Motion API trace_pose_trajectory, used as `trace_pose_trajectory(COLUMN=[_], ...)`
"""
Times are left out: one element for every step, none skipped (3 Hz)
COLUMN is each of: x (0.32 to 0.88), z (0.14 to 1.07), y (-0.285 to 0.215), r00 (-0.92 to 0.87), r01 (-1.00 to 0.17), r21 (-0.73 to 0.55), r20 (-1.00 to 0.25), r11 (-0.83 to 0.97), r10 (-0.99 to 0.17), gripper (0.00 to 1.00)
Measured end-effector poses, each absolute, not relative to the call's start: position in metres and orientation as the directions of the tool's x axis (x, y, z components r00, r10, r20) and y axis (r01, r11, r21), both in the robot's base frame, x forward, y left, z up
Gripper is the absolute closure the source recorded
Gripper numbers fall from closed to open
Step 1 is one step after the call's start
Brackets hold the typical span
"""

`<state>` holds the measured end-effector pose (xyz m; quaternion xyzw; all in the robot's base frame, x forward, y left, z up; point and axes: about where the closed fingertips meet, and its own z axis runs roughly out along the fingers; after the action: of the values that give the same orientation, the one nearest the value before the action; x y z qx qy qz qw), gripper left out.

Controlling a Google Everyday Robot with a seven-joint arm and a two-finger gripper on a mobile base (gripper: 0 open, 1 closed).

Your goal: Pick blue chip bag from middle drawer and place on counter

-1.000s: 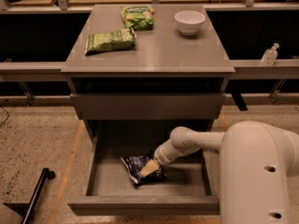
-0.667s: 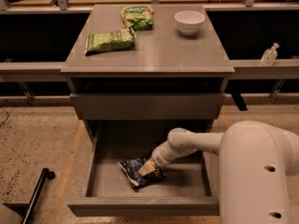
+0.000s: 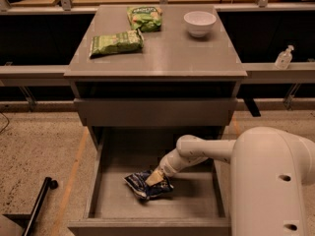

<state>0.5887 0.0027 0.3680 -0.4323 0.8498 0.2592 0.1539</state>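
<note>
One blue chip bag [image 3: 147, 187] is seen lying crumpled on the floor of the middle drawer [image 3: 197, 200], a little left of its centre. The drawer is pulled fully out toward the near side, probably so that the bag can be reached from above. The gripper [image 3: 154, 177] is set down against the top of the bag, at the end of a pale arm slanted in from the right. Whether the jaws are clenched on the bag or released cannot be told.

Above the open drawer, one other drawer front [image 3: 155, 112] is kept closed. Above that, the counter [image 3: 162, 63] is shown, where the bag is meant to be placed. Two green snack bags [image 3: 116, 43] [image 3: 144, 17] are laid on its far left part, and one white bowl [image 3: 199, 22] on its far right. One small clear bottle [image 3: 284, 58] is stood on a ledge to the right.
</note>
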Motion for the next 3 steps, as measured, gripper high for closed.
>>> trace_pose_trajectory(x=[0.579, 0.557, 0.533], z=[0.409, 0.488, 0.55], y=[0.006, 0.006, 0.0], r00=[-0.526, -0.424, -0.352], r01=[-0.845, -0.891, -0.917], r21=[0.258, 0.17, 0.126], r20=[-0.552, -0.643, -0.699], r11=[0.468, 0.421, 0.378], r10=[-0.647, -0.638, -0.622], gripper=[1.0, 1.0, 1.0])
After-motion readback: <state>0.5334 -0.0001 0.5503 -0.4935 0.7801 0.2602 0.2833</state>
